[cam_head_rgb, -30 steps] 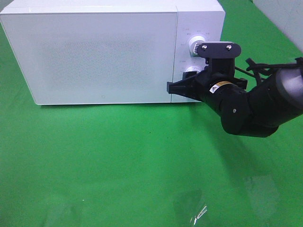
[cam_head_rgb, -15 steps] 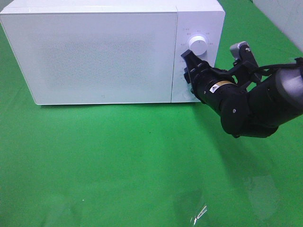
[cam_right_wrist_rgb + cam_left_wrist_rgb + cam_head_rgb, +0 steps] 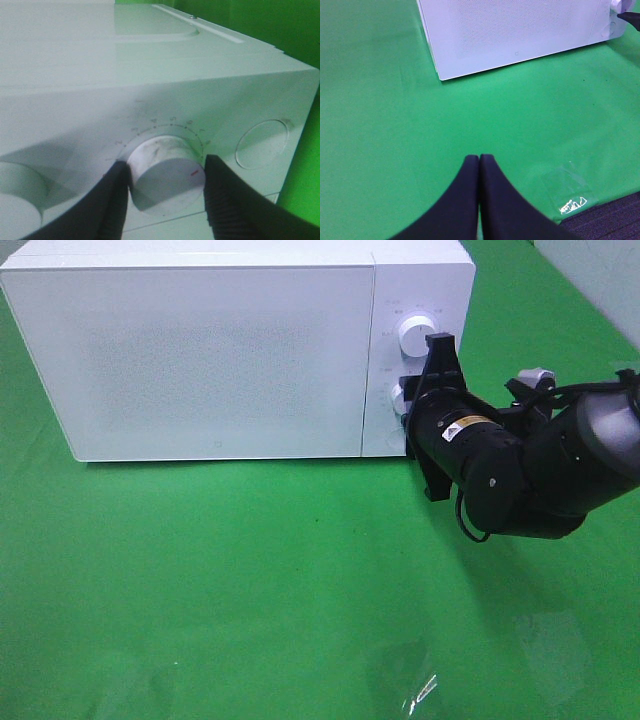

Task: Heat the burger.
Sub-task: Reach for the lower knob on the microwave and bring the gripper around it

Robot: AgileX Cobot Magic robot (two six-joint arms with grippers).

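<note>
From the high camera: the white microwave (image 3: 220, 350) sits at the back of the green worktop (image 3: 250, 590) with its door (image 3: 200, 355) fully shut. The right hand (image 3: 410, 405) is up against the control panel, turned so one finger sits above the other, right on the lower dial (image 3: 397, 395). The upper dial (image 3: 416, 335) is free. No burger anywhere on the worktop, and the door front is frosted, so you can't see through it. My guess is it's inside, but that's only a guess.

Left wrist camera: the left hand (image 3: 479, 165) hangs over bare green cloth with its two fingers pressed together, holding nothing. The microwave (image 3: 520, 30) is well away from it. There's a little clear plastic scrap (image 3: 567, 187) lying near the worktop edge. No burger here either.

Right wrist camera is the good one: the lower dial (image 3: 165, 172) sits squarely between the two black fingers (image 3: 107, 200), and both look pressed against its sides, so I'd call that hand clamped on the dial. There's a red mark (image 3: 194, 173) on the dial face and a ring of numbers around it, too soft to read.

So, progress-wise: loading and shutting the door look done, and we're at the setting-the-dial bit. What's left is probably any rest of the turn and the heating. Can't say how the burger looks, since no view shows it.
</note>
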